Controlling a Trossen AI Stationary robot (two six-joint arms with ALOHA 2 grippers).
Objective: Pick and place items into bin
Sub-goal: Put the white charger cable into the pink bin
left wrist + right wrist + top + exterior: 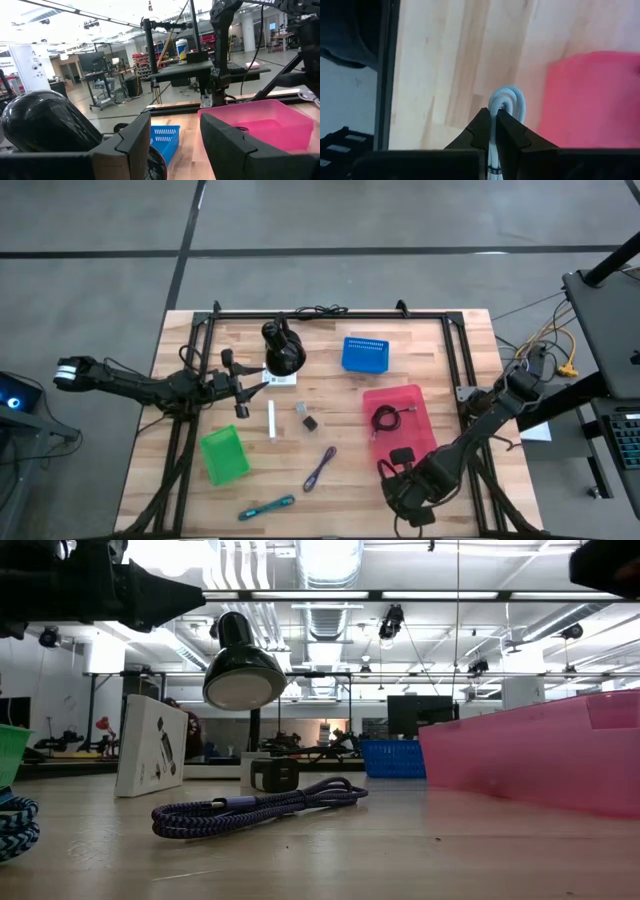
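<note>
In the high view, my left gripper [240, 388] hovers open by the white card [281, 378] and the large black rounded object [283, 348]; its wrist view [175, 127] shows a wide gap between the fingers. My right gripper [402, 465] is at the near end of the pink bin [415, 405] and is shut on a pale cord [506, 97]. A black coiled cable [385, 420] lies inside the pink bin. The thin white box stands on its edge; the silver piece [299, 410], dark block [310, 423], purple cable [320, 468] and teal tool [268, 507] lie flat on the table. My right gripper pinches a folded loop of the pale cord between its two fingers. The bend of the loop [507, 92] sticks out just past the fingertips [482, 122]. The cord is lifted above the wooden table beside the pink bin [590, 100]; the gripper hides the rest of it.
A blue basket [364, 353] sits at the far middle and a green bin [224, 455] at the near left. A black frame [330, 315] runs along the table's far and side edges. In the low view, the purple cable [260, 808] lies in front of the dark block [273, 775].
</note>
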